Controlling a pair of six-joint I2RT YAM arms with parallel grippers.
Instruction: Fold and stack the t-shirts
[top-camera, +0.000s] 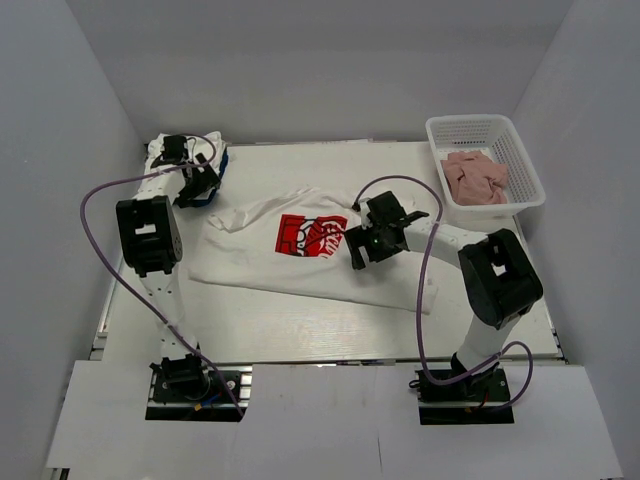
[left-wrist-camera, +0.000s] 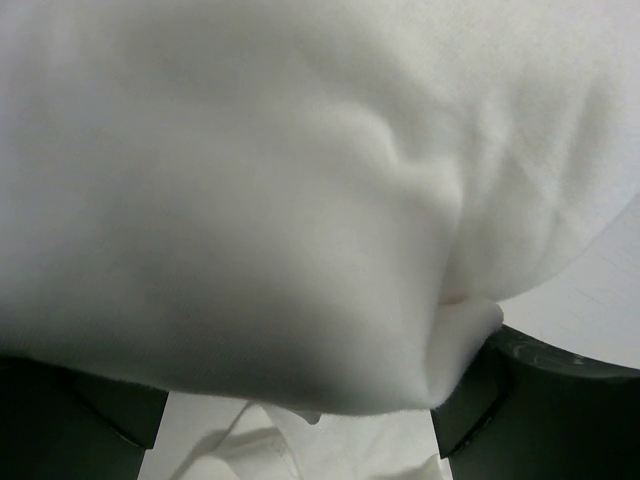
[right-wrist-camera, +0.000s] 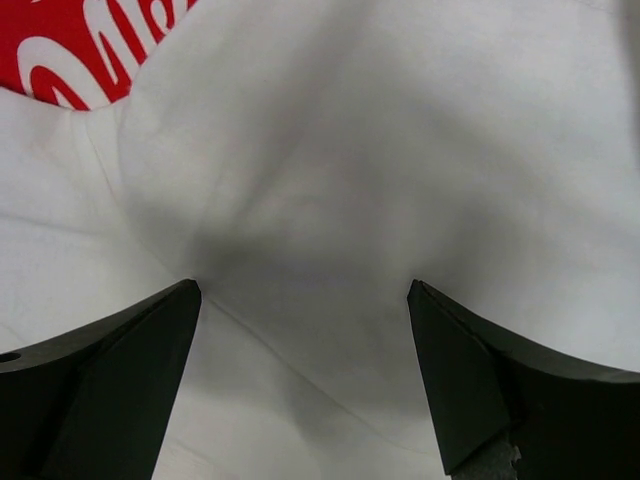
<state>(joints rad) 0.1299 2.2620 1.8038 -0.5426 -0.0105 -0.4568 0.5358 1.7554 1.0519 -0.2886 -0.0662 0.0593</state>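
- Since its jaws stand wide apart directly over the cloth, the right gripper (top-camera: 358, 250) looks set to pinch the printed shirt (top-camera: 270, 265) just right of the red print (top-camera: 308, 237). It holds nothing.
- Printed shirt lies spread and rumpled mid-table (top-camera: 300, 340), unfolded, probably laid out for folding.
- Left gripper (top-camera: 200, 183) sits at the far left corner on a white bundle (top-camera: 162, 150). Its jaws are wide and cloth bulges between the fingers (left-wrist-camera: 70, 420); no grip can be confirmed. The bundle likely marks the stacking spot.
- Basket (top-camera: 530, 195) at far right holds pink cloth (top-camera: 475, 178), close beside the right arm.
- Count: two grippers, one spread shirt, one bundle (number of shirts inside unclear), one basket. The pink pieces cannot be counted.
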